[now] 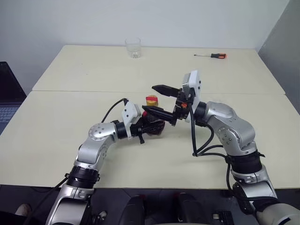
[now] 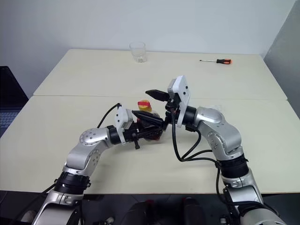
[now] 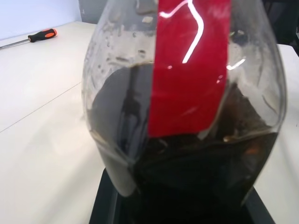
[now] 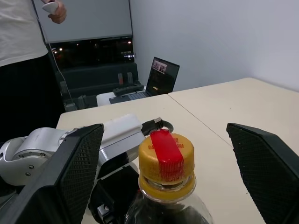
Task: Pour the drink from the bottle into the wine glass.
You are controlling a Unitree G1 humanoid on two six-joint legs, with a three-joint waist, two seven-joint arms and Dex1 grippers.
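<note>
The bottle body is mostly hidden behind both hands. The person is cut off at the shoulders. The laptop is cropped by the frame.

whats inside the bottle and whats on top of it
The bottle, gripped by the left gripper, holds dark drink in its lower part. A yellow-orange cap crossed by red tape sits on top, still on. The bottle's base shows below the gripper's fingers.

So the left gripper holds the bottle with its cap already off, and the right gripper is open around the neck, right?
Not quite: the yellow cap is still on the bottle, as the right wrist view shows. The left gripper does hold it, and the right gripper is open around the cap.
</note>
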